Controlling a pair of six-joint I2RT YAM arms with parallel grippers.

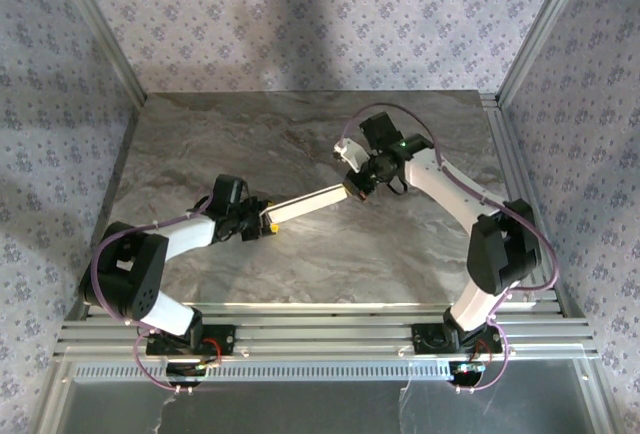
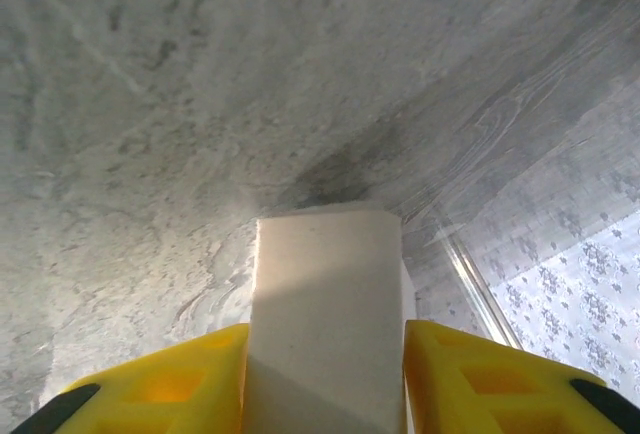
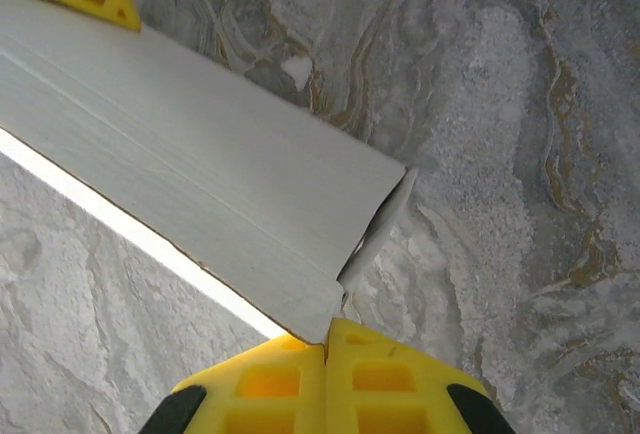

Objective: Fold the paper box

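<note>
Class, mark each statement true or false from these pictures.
1. The long white cardboard paper box spans between the two grippers. True.
2. The left gripper has the box between its yellow fingers. True.
3. The right gripper stands wide open. False: its fingers are closed together at the box's corner.
4. A green cloth lies beneath the box. False: beneath it is a grey marbled tabletop.
</note>
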